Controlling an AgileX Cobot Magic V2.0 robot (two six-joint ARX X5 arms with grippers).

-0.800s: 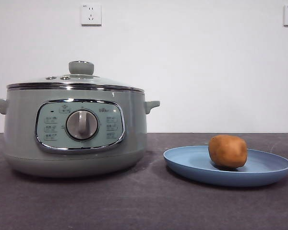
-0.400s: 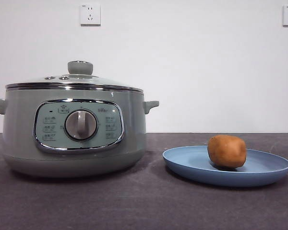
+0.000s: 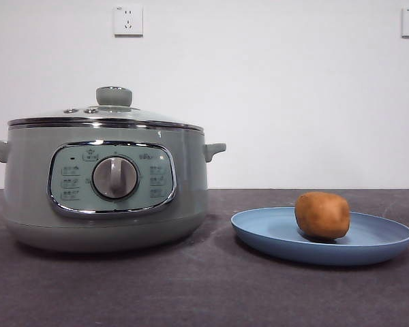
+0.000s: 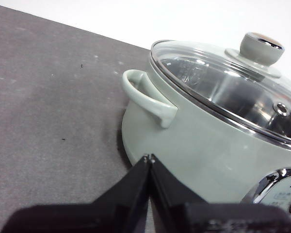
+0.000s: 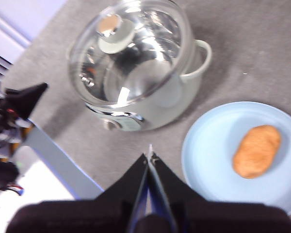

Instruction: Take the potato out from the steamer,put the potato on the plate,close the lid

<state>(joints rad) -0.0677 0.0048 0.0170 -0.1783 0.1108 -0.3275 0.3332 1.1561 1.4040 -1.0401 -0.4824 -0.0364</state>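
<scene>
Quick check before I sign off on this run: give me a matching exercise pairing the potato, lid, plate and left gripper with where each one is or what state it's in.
Things:
1. potato
2. lid
3. plate
4. left gripper

Places or states:
A. seated on the steamer
B. shut, holding nothing, beside the steamer's handle side
C. lying on the plate
D. on the table beside the steamer

Pairs: 1-C, 2-A, 3-D, 4-B

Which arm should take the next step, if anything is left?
Neither. The potato lies on the plate, and the lid sits on the steamer. Left claw and right claw are shut and empty.
</scene>
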